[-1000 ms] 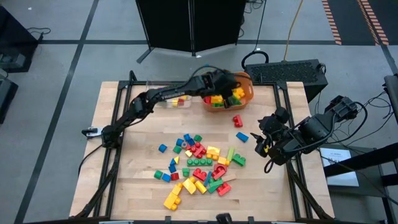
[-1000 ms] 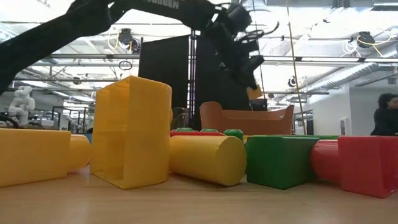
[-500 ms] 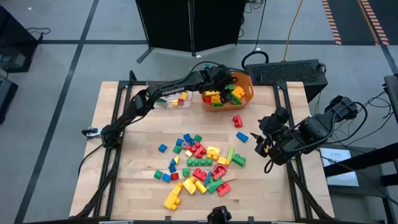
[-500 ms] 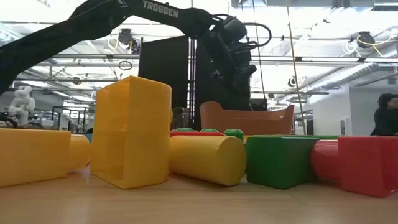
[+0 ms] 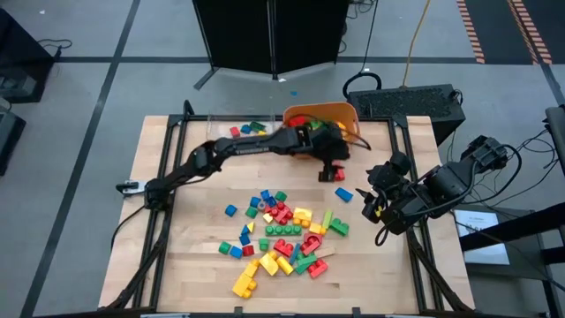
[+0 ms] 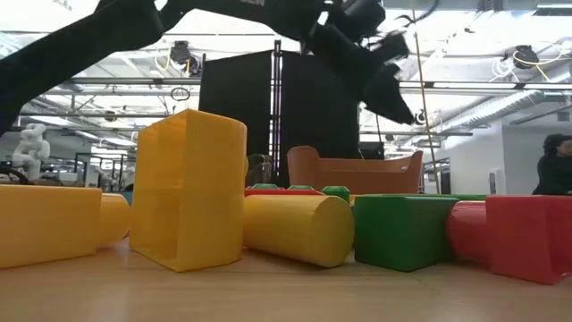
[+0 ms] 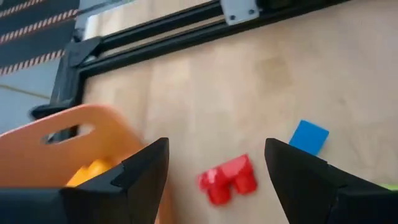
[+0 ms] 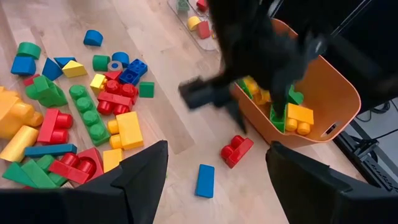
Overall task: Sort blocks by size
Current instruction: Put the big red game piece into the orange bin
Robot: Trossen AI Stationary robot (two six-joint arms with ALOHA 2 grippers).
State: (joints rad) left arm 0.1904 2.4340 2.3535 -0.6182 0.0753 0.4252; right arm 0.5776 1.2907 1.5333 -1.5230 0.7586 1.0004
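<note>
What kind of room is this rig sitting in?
Probably a robotics lab or workshop. The low view shows an open industrial ceiling with pipes and a person in the background; the wooden table stands on a grey floor with cables and hazard-striped tape.

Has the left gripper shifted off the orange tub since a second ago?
Yes. The left gripper, then over the orange tub, has come toward the table's near side and now hangs open above the red block beside the tub.
</note>
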